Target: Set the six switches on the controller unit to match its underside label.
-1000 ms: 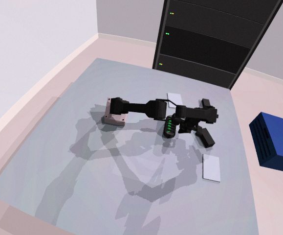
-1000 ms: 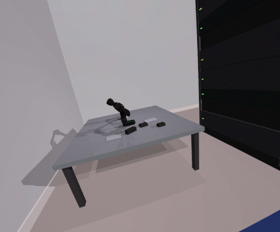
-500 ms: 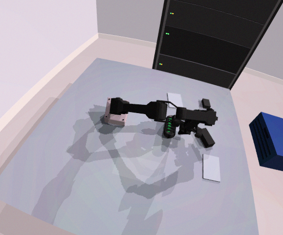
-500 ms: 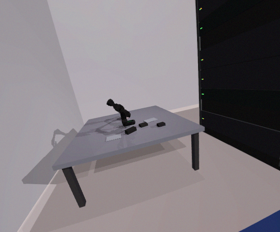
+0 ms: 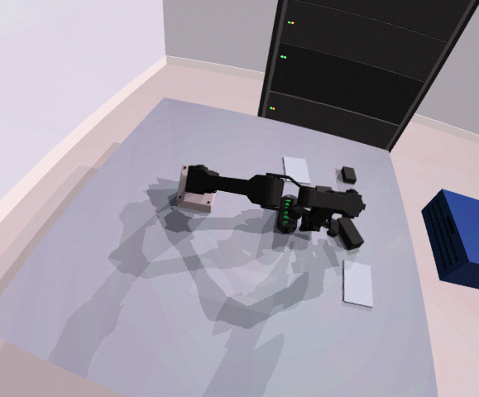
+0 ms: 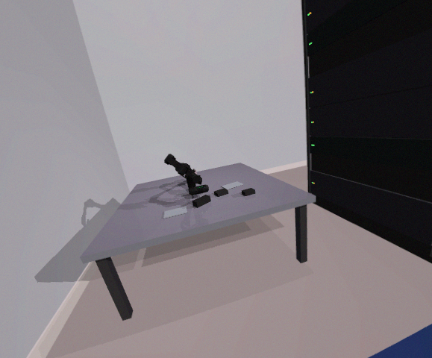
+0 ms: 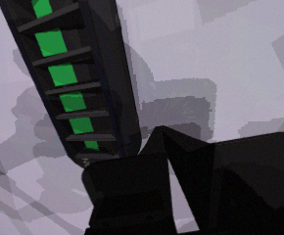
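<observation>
The dark grey controller unit sits on the bench with its switch face up. In the wrist view six green rocker ends show along its left side, the top one cut off by the frame edge. Which ends are pressed down I cannot tell for sure. The label on the underside is hidden. My gripper is shut and empty, its two tips together. In the wrist view the tips are just right of the unit's near end; whether they touch it is unclear.
A long black block lies beyond the gripper. Smaller black blocks and two pale plates lie around. A blue box and a black rack stand off the bench.
</observation>
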`<action>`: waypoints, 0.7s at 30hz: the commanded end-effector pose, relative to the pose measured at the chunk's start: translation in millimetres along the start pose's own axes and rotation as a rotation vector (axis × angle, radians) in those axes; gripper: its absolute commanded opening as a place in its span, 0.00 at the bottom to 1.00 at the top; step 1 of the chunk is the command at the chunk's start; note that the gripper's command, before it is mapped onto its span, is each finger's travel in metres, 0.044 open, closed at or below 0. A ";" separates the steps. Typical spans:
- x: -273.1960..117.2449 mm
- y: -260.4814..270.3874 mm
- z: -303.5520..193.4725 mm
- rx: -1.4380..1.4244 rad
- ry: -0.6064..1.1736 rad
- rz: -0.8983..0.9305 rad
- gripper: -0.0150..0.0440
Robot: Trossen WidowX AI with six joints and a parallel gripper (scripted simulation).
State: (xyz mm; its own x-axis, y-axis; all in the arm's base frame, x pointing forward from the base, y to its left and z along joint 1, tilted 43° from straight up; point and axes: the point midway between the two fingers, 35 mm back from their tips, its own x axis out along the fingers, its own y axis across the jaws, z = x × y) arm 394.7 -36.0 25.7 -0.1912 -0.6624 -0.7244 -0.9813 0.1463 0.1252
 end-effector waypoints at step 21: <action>12.7 2.6 0.5 -0.008 0.007 0.002 0.25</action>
State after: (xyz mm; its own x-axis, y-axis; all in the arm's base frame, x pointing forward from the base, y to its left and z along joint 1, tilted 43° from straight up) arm 390.0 -43.6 13.7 -0.2016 -0.6643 -0.7198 -0.9794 0.1474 0.1383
